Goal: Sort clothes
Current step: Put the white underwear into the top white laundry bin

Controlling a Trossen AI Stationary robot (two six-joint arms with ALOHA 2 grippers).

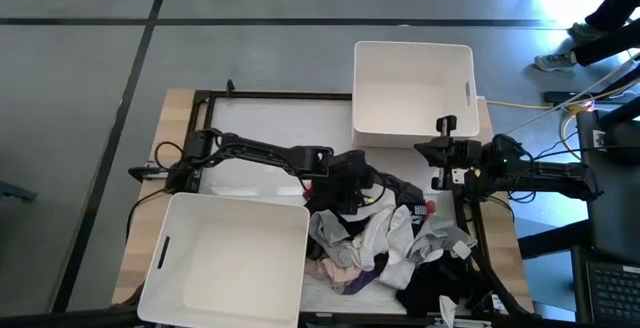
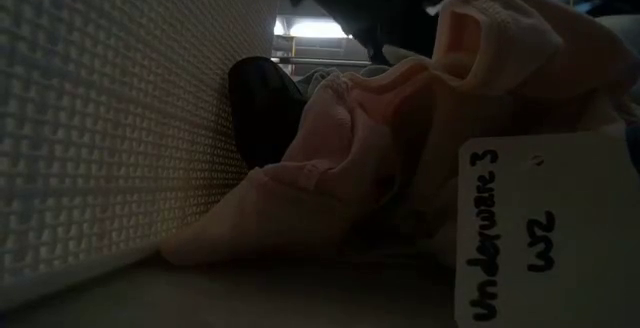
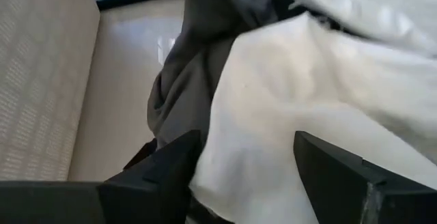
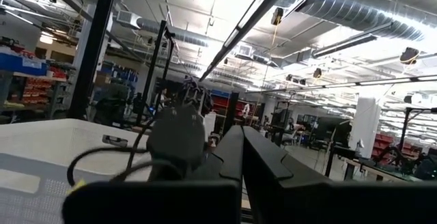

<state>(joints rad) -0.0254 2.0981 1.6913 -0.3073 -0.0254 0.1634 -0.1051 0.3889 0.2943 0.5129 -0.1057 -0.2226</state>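
The clothes (image 1: 390, 238) lie in a mixed pile on the table's near right part: white, grey, black and pink pieces. My left gripper (image 1: 352, 175) is down at the pile's far left edge. It is open, with a white garment (image 3: 307, 94) between its fingers (image 3: 171, 169) and a dark grey garment (image 3: 194, 53) beside it. My right gripper (image 1: 422, 152) is shut and empty (image 4: 240, 156), held above the table by the far bin's near right corner. In the low view a pink garment (image 2: 400, 138) lies against a black one (image 2: 265, 108). My left gripper is open around a bulge of the white garment (image 3: 246, 149), which fills the gap and lies against the inner sides of both fingers. The garment rests on the pile and the table, slack. One layer or several, I cannot tell.
One white bin (image 1: 412, 93) stands at the far right and another (image 1: 225, 258) at the near left; its wall (image 2: 100, 118) fills the left of the low view. A paper tag with handwriting (image 2: 540, 228) lies by the pink garment. A bare strip of table (image 3: 130, 80) lies between the far bin and the pile.
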